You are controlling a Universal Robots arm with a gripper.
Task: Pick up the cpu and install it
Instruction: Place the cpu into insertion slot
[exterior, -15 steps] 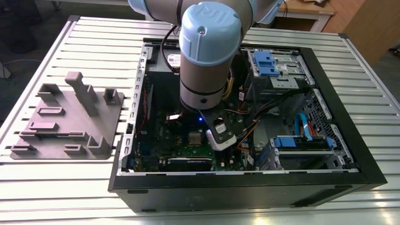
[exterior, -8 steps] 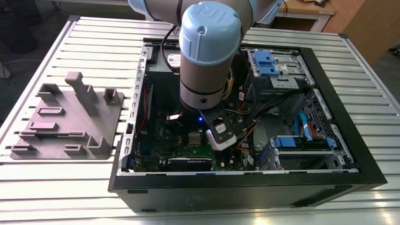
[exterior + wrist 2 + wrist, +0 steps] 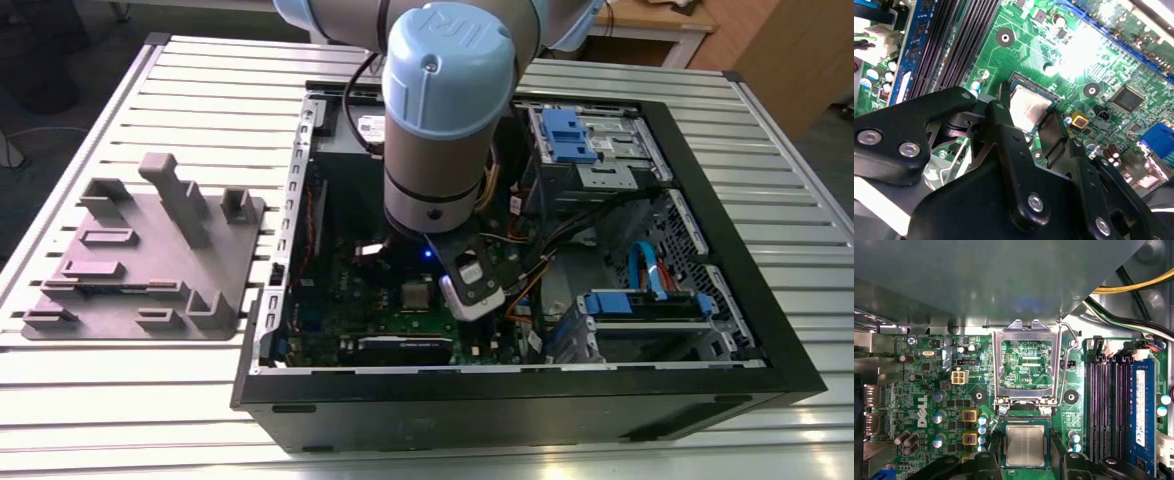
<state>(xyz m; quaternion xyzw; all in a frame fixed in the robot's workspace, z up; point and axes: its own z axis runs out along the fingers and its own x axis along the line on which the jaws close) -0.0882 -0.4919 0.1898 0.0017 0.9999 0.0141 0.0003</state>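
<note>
The tool (image 3: 1029,112) hangs straight down from the arm (image 3: 441,100) into the open computer case (image 3: 534,400) and straddles the cpu (image 3: 1025,444), its black links passing close by two opposite edges of the chip. Whether it clamps the chip or stands just clear of it, I cannot tell. The cpu lies flat and square inside the socket (image 3: 1025,421) with its silvery top up. It looks seated rather than hovering, so the placing step seems done or all but done. Beside the socket, on the side away from the tool, the hinged metal plate (image 3: 1026,365) stands swung open with its wire lever (image 3: 1066,365) raised along one edge. That leaves the socket free from above, which is why the tool can come down on it unhindered. The socket sits well in from the edges of the motherboard (image 3: 929,405), just beside the row of memory slots (image 3: 1109,405). The case lies on its side with the open face up, probably to give the arm a vertical reach. It takes up the half of the bench (image 3: 134,400) toward the exterior view's right. A grey fixture (image 3: 134,250) lies near the bench edge on the exterior view's left, well apart from the case.
</note>
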